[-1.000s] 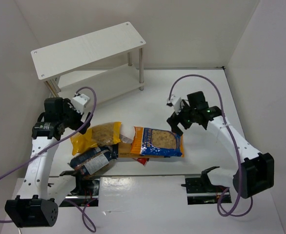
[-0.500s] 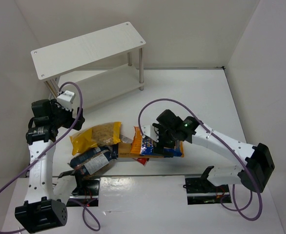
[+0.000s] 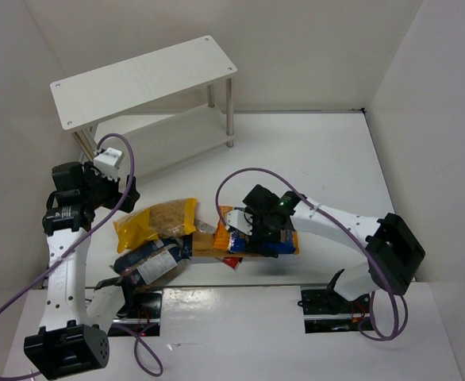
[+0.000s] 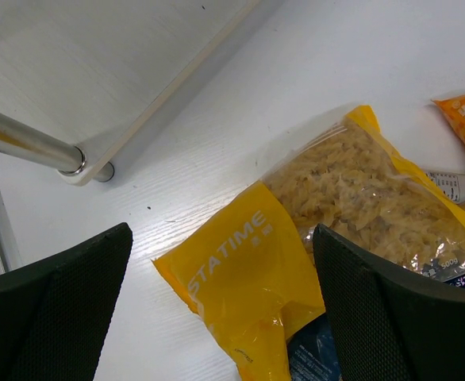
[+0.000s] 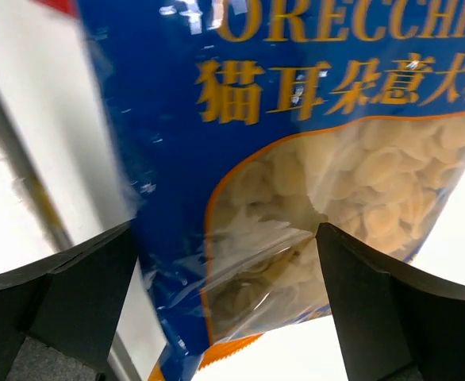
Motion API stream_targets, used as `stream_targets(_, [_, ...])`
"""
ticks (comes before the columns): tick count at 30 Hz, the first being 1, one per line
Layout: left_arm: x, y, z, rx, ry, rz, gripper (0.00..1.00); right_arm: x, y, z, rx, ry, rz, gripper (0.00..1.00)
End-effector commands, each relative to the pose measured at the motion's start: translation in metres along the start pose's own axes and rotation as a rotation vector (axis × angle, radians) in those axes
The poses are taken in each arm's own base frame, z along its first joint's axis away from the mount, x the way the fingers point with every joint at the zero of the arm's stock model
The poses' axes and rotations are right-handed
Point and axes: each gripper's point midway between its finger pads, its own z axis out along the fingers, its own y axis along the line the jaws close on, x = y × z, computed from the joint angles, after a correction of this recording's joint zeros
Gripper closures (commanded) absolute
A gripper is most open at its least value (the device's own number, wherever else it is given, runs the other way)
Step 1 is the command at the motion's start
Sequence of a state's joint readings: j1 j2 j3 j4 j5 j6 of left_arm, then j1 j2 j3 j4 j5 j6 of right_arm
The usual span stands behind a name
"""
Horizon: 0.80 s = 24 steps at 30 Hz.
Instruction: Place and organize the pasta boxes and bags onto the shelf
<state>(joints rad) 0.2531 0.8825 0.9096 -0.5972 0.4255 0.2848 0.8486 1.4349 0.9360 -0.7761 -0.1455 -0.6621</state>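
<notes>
**Right pincer open over the blue bag, shelf off to the far left**

From above, we find the right gripper (image 3: pixel 247 228) low over the blue bag (image 3: pixel 284 238). The bag lies on the table (image 3: pixel 320 159) at the right end of the heap. Its long axis runs left to right across the view, with an orange end on the left. The carton (image 3: pixel 206 240) pokes out beside it, then come the yellow bag (image 3: pixel 157 221) and the dark bag (image 3: pixel 149 262). The shelf (image 3: pixel 145 79) stands well apart at the far left, and we see no package on its top board. The left gripper (image 3: pixel 129 190) hangs near the yellow bag and is the nearer arm to the shelf.

In the left wrist view, its fingers (image 4: pixel 66 302) are spread wide and hold nothing. The yellow bag lies below them, with a corner of the shelf's lower board beyond it.

In the right wrist view, the fingers (image 5: pixel 74 302) also stand wide apart, unclosed, and the blue bag's printed face fills the gap between them. We cannot tell whether the pads touch the plastic. We judge that the right arm is placed to pinch this bag. The carry would then go up and left across the heap to the shelf.
</notes>
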Motion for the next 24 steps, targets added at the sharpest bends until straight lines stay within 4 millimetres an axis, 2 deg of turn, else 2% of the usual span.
stream_targets(1, [-0.009, 0.000, 0.001, 0.011, -0.045, 0.020, 0.00, -0.005, -0.022, 0.006, 0.120, -0.006, 0.013, 0.00])
stream_targets(4, [-0.008, 0.000, 0.002, 0.014, -0.037, 0.016, 0.00, -0.006, -0.032, 0.012, 0.172, -0.012, 0.022, 0.00])
stream_targets(6, [-0.008, 0.000, 0.002, 0.014, -0.037, 0.016, 0.00, -0.008, -0.036, 0.015, 0.188, -0.019, 0.022, 0.07])
stream_targets(7, [-0.008, -0.002, 0.003, 0.023, -0.040, 0.016, 0.00, -0.012, -0.038, 0.015, 0.197, -0.033, 0.030, 0.20])
stream_targets(8, [-0.008, -0.002, 0.003, 0.023, -0.040, 0.016, 0.00, -0.011, -0.041, 0.018, 0.204, -0.025, 0.031, 0.42])
stream_targets(9, [-0.009, -0.004, 0.003, 0.031, -0.040, 0.020, 0.00, -0.011, -0.041, 0.022, 0.201, -0.021, 0.046, 0.96])
stream_targets(11, [-0.008, -0.009, 0.004, 0.053, -0.038, 0.030, 0.00, -0.016, -0.047, 0.018, 0.222, -0.022, 0.065, 1.00])
stream_targets(14, [-0.008, -0.016, 0.007, 0.093, -0.038, 0.040, 0.00, -0.046, -0.051, -0.009, 0.228, -0.133, 0.063, 1.00])
stream_targets(16, [-0.006, -0.021, 0.009, 0.118, -0.025, 0.037, 0.00, -0.073, -0.055, -0.046, 0.257, -0.250, 0.046, 1.00])
stream_targets(18, [-0.011, -0.036, 0.012, 0.180, -0.033, 0.057, 0.00, -0.097, -0.057, -0.075, 0.254, -0.349, 0.032, 1.00])
stream_targets(19, [-0.014, -0.043, 0.012, 0.220, -0.038, 0.071, 0.00, -0.096, -0.058, -0.081, 0.237, -0.352, 0.027, 1.00])
stream_targets(21, [-0.017, -0.056, 0.012, 0.285, -0.060, 0.103, 0.00, -0.108, -0.059, -0.099, 0.190, -0.435, 0.014, 1.00])
stream_targets(22, [-0.021, -0.070, 0.009, 0.357, -0.085, 0.117, 0.00, -0.112, -0.063, -0.111, 0.190, -0.475, 0.002, 1.00])
stream_targets(23, [-0.020, -0.076, 0.007, 0.391, -0.101, 0.132, 0.00, -0.117, -0.054, -0.111, 0.129, -0.509, -0.021, 1.00])
stream_targets(24, [-0.022, -0.081, 0.005, 0.424, -0.116, 0.141, 0.00, -0.123, -0.051, -0.119, 0.124, -0.541, -0.034, 1.00])
